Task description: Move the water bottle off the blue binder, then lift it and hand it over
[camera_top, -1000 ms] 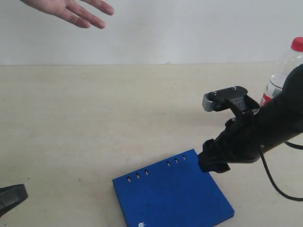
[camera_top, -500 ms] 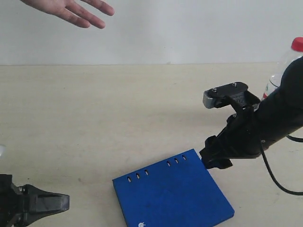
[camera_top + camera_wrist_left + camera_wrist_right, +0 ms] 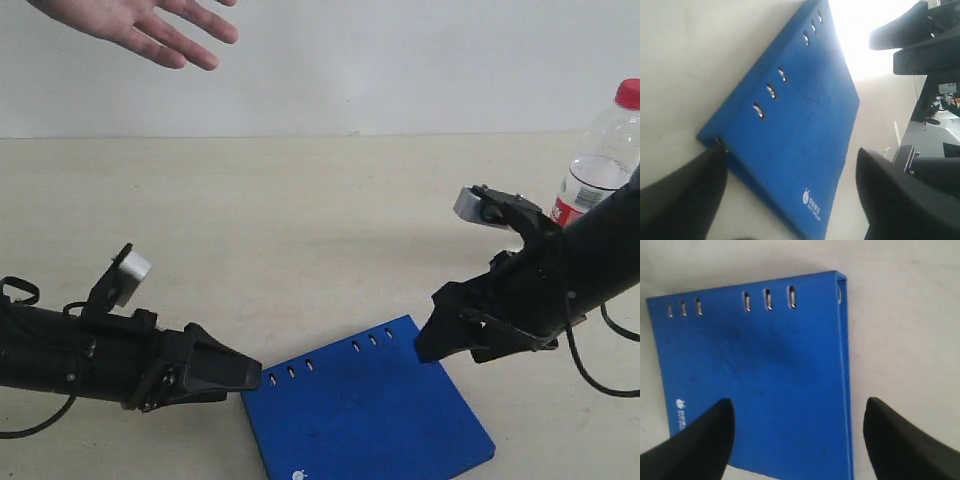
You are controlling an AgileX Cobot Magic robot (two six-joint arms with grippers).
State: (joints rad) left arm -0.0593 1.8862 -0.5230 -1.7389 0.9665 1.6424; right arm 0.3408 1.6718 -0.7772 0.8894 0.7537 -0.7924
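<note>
The water bottle point(image 3: 600, 165) stands off the blue binder point(image 3: 370, 410), near the tabletop's point(image 3: 300, 220) far right corner. The left end effector point(image 3: 245, 375) and right end effector point(image 3: 435, 340), both released, flank the binder at the near edge. Lifting it comes next and likely needs them to close on its edges.

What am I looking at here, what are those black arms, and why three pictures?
Two robot arms reach over a table. Each ends in a two-fingered tool, the left tool and right tool. One picture is from a camera off the arms; the other two are from cameras on each wrist, looking past the fingers. A blue binder lies flat between the tools. A water bottle stands upright at the right, off the binder. Both tools are open, holding nothing. A person's open hand hovers above.
</note>
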